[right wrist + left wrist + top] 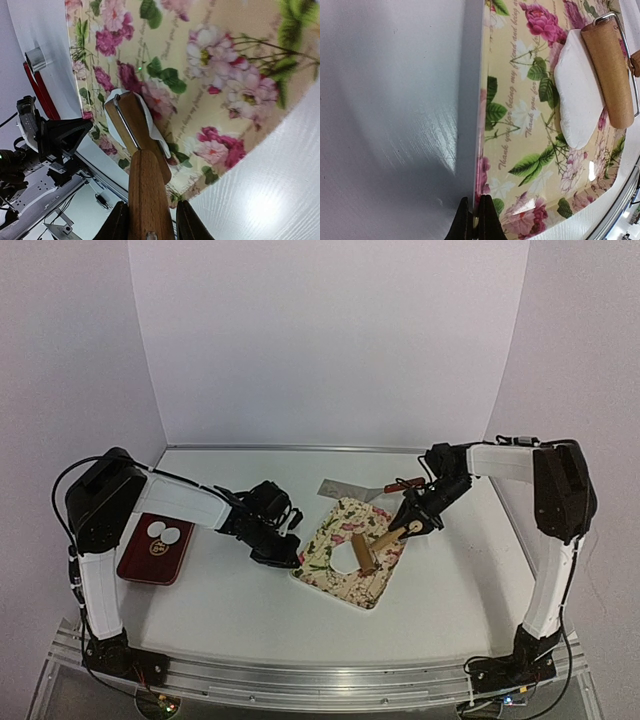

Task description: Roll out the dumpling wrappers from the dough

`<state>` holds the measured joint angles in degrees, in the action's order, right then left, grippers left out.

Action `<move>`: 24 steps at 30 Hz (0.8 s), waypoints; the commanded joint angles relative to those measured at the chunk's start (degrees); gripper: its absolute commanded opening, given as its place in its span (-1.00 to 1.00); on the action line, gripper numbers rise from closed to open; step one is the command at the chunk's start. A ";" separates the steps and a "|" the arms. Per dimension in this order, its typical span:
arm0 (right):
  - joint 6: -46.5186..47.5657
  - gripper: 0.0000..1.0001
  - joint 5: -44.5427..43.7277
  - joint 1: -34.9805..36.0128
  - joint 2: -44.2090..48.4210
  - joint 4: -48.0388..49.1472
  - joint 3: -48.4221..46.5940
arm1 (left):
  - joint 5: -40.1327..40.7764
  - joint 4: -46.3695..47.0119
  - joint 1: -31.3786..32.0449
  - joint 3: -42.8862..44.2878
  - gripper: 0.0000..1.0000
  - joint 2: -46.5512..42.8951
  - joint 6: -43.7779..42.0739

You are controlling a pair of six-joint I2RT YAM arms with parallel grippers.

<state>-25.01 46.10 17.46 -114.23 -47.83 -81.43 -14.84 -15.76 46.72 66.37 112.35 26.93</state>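
My right claw [152,220] grips the rolling pin [135,125] on the dough [575,90], my left claw [475,217] pinches the rim of the floral tray [520,125], and two dumpling wrappers [163,532] lie done on the red plate [140,565], this lump not yet flat.

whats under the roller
White dough on the floral tray, showing beside the roller. How far it runs beneath the roller is hidden.

Arms bent inward, the left claw [475,220] pinches the tray's [520,130] nine-o'clock rim while the right claw [151,222] clasps the rolling pin's [145,175] handle.
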 commanded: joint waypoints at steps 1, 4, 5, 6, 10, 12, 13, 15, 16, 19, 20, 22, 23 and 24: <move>-2.39 -1.00 -26.00 6.91 -9.33 -3.57 1.90 | 5.12 -11.43 0.07 -0.91 -1.00 7.17 -0.54; -3.85 -1.00 -25.77 10.10 -11.37 -3.54 0.31 | 4.50 -11.06 0.04 -0.23 -1.00 7.65 -0.47; -4.09 -1.00 -25.74 10.82 -11.80 -3.56 -0.07 | 4.48 -11.09 0.04 -0.14 -1.00 7.79 -0.47; -4.27 -1.00 -25.77 11.49 -12.14 -3.57 -0.39 | 4.51 -11.13 0.04 -0.10 -1.00 7.90 -0.47; -4.35 -1.00 -26.47 12.70 -12.66 -3.64 -1.12 | 4.47 -10.66 0.05 -0.80 -1.00 7.90 -0.06; -4.24 -1.00 -27.75 12.62 -12.34 -4.07 -1.25 | 4.65 -10.37 -0.01 -1.50 -1.00 7.66 0.46; -4.14 -1.00 -28.40 12.50 -12.08 -4.42 -1.21 | 4.90 -10.35 -0.05 -2.02 -1.00 7.56 0.70; -4.04 -1.00 -29.12 11.39 -11.44 -5.06 -0.68 | 5.32 -10.10 -0.18 -3.34 -1.00 6.94 1.48; -3.97 -1.00 -29.35 10.66 -11.08 -5.12 -0.14 | 5.46 -9.92 -0.25 -3.96 -1.00 6.49 1.78; -3.23 -1.00 -30.62 7.63 -9.52 -5.32 1.44 | 5.89 -9.46 -0.59 -6.18 -1.00 5.17 2.74; -2.70 -1.00 -31.09 6.17 -8.90 -5.40 2.04 | 6.05 -9.42 -0.74 -7.00 -1.00 4.73 2.93; -1.56 -1.00 -31.72 3.44 -8.12 -5.57 3.10 | 6.35 -9.38 -0.97 -8.16 -1.00 3.93 3.28; -0.93 -1.00 -32.15 2.11 -7.71 -5.66 3.57 | 6.44 -9.37 -1.10 -8.68 -1.00 3.59 3.46; -0.19 -1.00 -32.56 0.72 -7.30 -5.78 4.00 | 6.59 -9.34 -1.21 -9.21 -1.00 3.31 3.61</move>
<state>-28.00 47.38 24.69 -117.04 -44.03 -83.74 -15.18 -13.00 46.54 63.87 111.55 28.12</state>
